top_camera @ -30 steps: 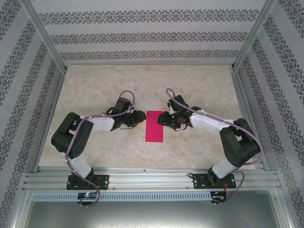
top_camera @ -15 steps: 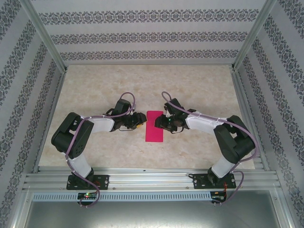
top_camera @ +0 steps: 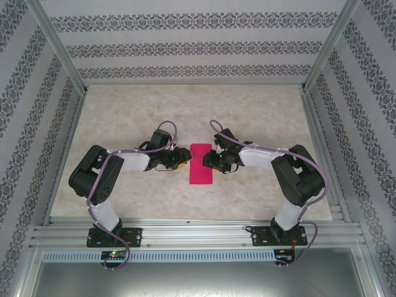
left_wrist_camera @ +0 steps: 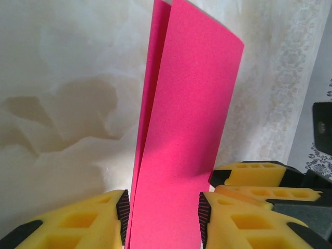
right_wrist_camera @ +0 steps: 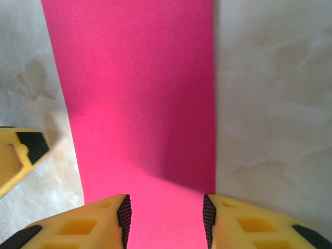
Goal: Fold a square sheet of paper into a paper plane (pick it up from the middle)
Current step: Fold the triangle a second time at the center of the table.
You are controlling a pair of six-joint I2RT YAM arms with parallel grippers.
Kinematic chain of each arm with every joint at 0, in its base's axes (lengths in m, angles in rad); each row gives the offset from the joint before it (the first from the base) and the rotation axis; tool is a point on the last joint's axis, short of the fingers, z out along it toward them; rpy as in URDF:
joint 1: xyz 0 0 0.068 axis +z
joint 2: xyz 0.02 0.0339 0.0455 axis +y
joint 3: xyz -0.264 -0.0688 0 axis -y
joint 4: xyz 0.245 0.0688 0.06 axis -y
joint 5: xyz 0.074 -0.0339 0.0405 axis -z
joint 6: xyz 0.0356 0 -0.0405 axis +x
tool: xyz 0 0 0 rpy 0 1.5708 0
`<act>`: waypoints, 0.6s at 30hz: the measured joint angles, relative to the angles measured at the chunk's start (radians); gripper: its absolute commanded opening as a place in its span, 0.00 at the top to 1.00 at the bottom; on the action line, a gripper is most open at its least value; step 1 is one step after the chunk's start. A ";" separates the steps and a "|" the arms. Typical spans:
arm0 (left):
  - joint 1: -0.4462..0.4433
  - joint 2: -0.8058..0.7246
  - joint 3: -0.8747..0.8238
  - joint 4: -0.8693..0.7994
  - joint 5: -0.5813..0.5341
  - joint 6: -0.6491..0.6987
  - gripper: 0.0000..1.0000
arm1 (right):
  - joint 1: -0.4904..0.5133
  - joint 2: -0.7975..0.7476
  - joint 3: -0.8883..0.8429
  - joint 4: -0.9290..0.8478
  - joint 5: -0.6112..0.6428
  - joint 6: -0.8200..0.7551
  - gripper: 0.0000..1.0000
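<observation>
Running near-to-far, folded pink sheet [top_camera: 200,164]

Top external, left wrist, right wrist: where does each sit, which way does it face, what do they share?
Top external: above and behind the bases, looking down on the table; both arms show, left gripper and right gripper flanking the pink paper.
Left wrist: on that arm, looks along its own yellow fingers over the paper.
Right wrist: likewise, past its own fingers onto the paper.
Shared: the paper in all three; each wrist view catches the other gripper.
</observation>
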 measured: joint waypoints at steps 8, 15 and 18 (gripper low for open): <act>-0.003 0.039 0.067 -0.043 0.021 0.011 0.56 | -0.013 0.002 -0.030 0.060 -0.024 0.006 0.57; -0.017 0.048 0.094 -0.083 0.012 0.023 0.54 | -0.015 0.002 -0.053 0.113 -0.038 0.023 0.57; -0.024 0.048 0.094 -0.106 -0.002 0.023 0.52 | -0.019 0.002 -0.058 0.123 -0.049 0.024 0.57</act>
